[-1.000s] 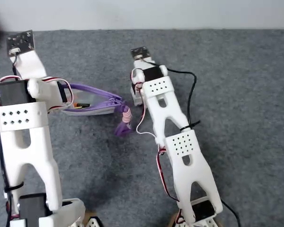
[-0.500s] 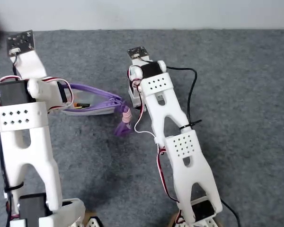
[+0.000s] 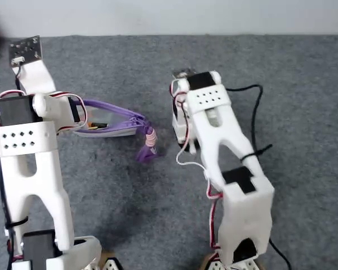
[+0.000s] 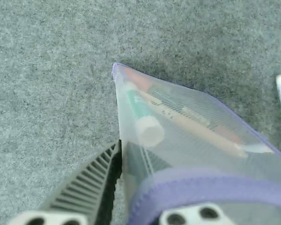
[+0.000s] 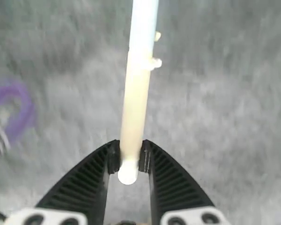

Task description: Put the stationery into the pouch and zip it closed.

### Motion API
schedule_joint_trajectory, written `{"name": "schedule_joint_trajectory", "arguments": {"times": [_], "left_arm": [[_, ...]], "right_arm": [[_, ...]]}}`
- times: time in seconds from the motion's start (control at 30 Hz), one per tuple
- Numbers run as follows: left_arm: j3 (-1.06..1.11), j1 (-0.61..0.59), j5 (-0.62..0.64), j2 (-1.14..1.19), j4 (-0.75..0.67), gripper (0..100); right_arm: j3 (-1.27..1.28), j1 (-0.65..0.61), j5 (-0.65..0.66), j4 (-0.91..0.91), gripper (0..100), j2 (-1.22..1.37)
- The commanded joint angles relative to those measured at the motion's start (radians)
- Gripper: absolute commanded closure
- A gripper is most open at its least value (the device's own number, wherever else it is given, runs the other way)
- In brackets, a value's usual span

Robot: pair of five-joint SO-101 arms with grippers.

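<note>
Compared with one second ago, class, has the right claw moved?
Yes. The right claw, holding a pen, shifted right in the high view, away from the unmoved pouch.

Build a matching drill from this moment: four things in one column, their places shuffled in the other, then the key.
Things:
1. pen
2. pouch
3. green tube
4. tassel

Places:
A. inside the pouch
B. at the pouch's end, between the two arms
C. clamped in the right gripper
D. held by the left gripper

Pairs: 1-C, 2-D, 3-A, 4-B
</note>
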Motion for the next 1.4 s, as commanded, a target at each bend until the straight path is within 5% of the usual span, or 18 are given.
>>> {"name": "schedule_joint_trajectory", "arguments": {"times": [0.0,0.17,0.37,0.93,1.27,1.37], "left_arm": [[-0.022,0.006,-0.005,-0.06,0.011,99],[-0.022,0.006,-0.008,-0.058,0.011,99],[-0.022,0.006,-0.009,-0.054,0.011,99],[-0.022,0.006,-0.031,-0.052,0.009,99],[-0.022,0.006,-0.032,-0.052,0.009,99],[-0.022,0.006,-0.032,-0.052,0.009,99]], "right_arm": [[0.164,0.016,0.002,-0.012,99.1,-0.153],[0.315,0.008,0.006,-0.162,96.6,-0.231],[0.319,0.007,0.008,-0.223,76.2,-0.236],[0.302,0.008,0.049,-0.618,79.9,-0.064],[-0.069,0.007,0.043,-0.562,80.3,0.266],[-0.19,0.008,0.043,-0.458,87.9,0.352]]}}
